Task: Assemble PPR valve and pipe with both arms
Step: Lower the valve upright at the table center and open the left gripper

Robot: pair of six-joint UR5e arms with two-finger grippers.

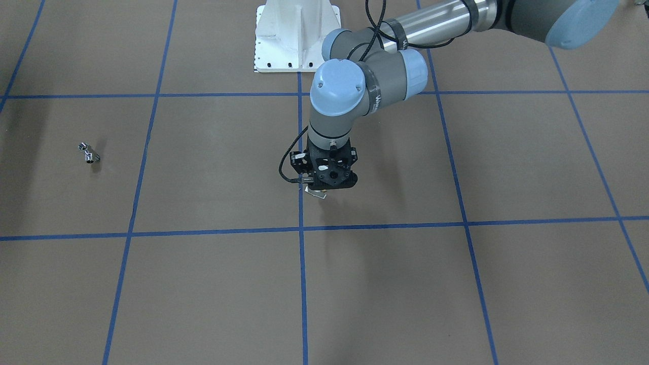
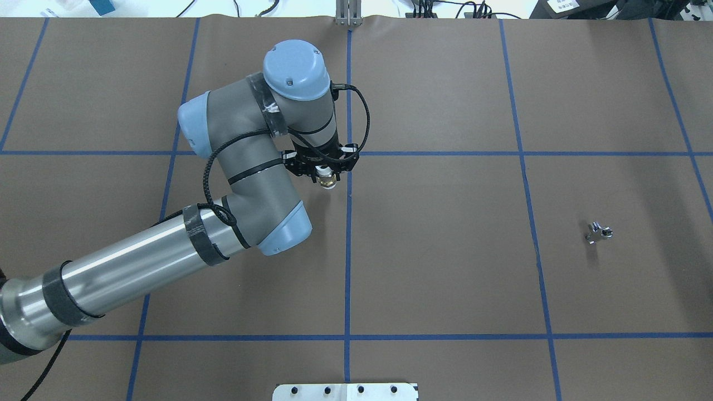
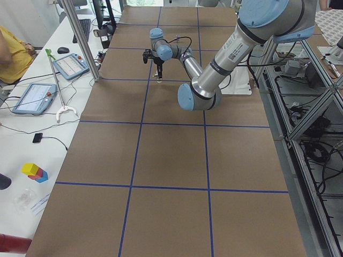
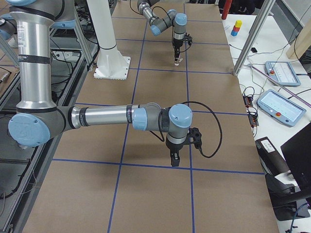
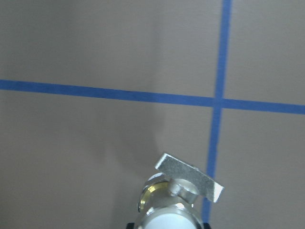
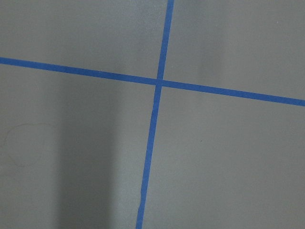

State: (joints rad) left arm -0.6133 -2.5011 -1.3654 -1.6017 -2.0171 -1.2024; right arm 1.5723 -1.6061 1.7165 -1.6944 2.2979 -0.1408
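Observation:
My left gripper [image 2: 327,174] is shut on the PPR valve [image 2: 327,181] and points straight down near the table's middle, beside a blue tape line. The valve's white collar and brass body show in the overhead view. Its silver lever tab [image 5: 189,177] shows in the left wrist view and also pokes out under the gripper in the front view [image 1: 317,193]. The chrome pipe [image 2: 599,232] lies alone on the brown table far to my right, also seen in the front view [image 1: 89,154]. My right gripper [image 4: 175,158] hangs over a tape line; whether it is open or shut I cannot tell.
The white pedestal base [image 1: 298,35] stands at the robot's edge of the table. Blue tape lines [image 6: 155,119] divide the brown table cover into squares. Desks with tablets [image 4: 279,104] and a metal post [image 4: 252,39] run along the operators' side.

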